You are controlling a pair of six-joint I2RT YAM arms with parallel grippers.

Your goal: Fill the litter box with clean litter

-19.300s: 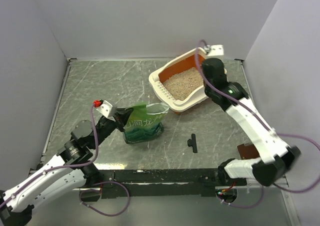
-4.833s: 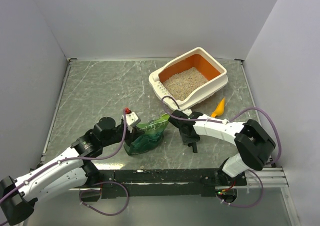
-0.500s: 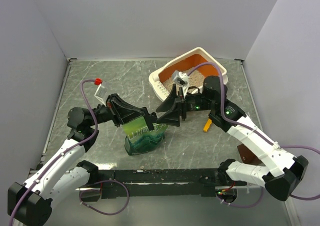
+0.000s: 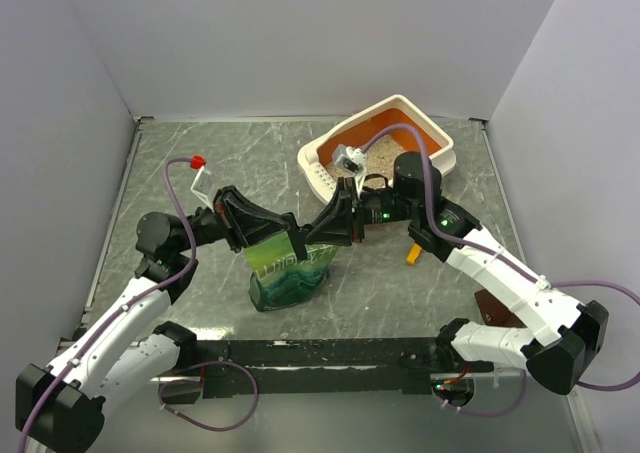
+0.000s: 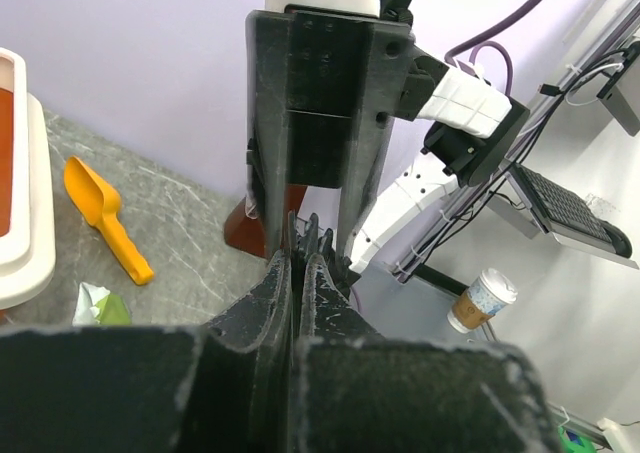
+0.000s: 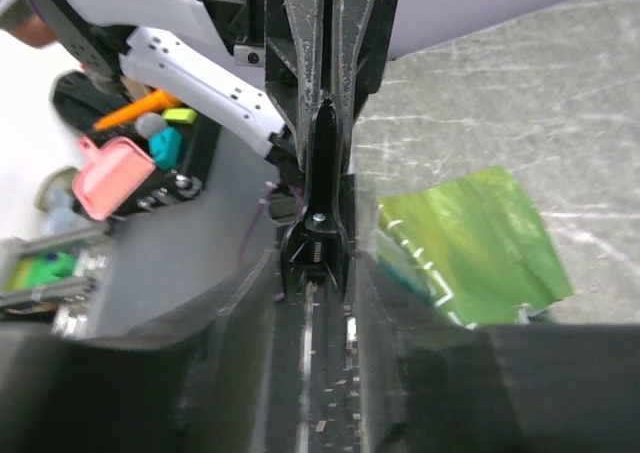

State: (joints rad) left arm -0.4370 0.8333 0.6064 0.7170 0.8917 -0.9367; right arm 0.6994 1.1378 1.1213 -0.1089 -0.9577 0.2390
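From above, your box [image 4: 432, 125] sits in the far right corner of the surface [image 4: 190, 168], with litter [image 4: 383, 158] lying in its orange inside, partly hidden by the right arm. The bag [image 4: 285, 273] stands near the middle of the near edge, its top lifted. Your left fingers [image 4: 272, 229] reach its top from the left and your right fingers [image 4: 336, 229] from the right, so the two meet tip to tip over it. The scoop [image 4: 413, 252] lies on the surface right of the bag, just off the box's near side.

In your left wrist view, the left fingers are pressed together on a black clip. The right fingers face them a little parted. The scoop lies beside the box's cream rim, and a green scrap of bag shows below it.

In your right wrist view, the right fingers stand slightly apart with the black clip, held by the left fingertips, between them. I cannot tell whether they touch the bag, whose green side shows to the right.
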